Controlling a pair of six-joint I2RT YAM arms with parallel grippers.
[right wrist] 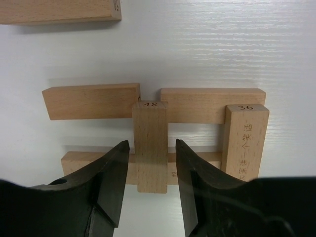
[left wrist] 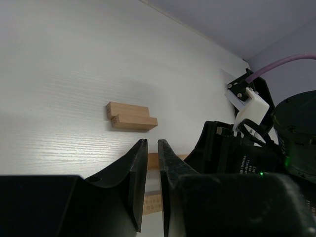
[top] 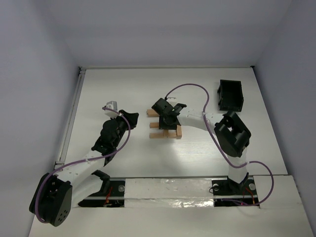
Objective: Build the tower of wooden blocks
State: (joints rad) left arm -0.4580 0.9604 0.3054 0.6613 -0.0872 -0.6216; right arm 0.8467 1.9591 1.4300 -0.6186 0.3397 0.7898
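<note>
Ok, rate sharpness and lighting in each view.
Top external: even light, with glare on the silvery tape strip at the near edge. Left wrist: the left gripper fills the bottom as dark shapes with no detail. Right wrist: the wooden blocks are crisp, their engraved numbers legible, their shadows soft.

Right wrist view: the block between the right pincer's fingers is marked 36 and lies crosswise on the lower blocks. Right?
No. The right wrist view shows the block between the right pincer's fingers is marked 48; the block marked 36 lies beside it, outside the fingers. It does lie crosswise on the lower blocks.
</note>
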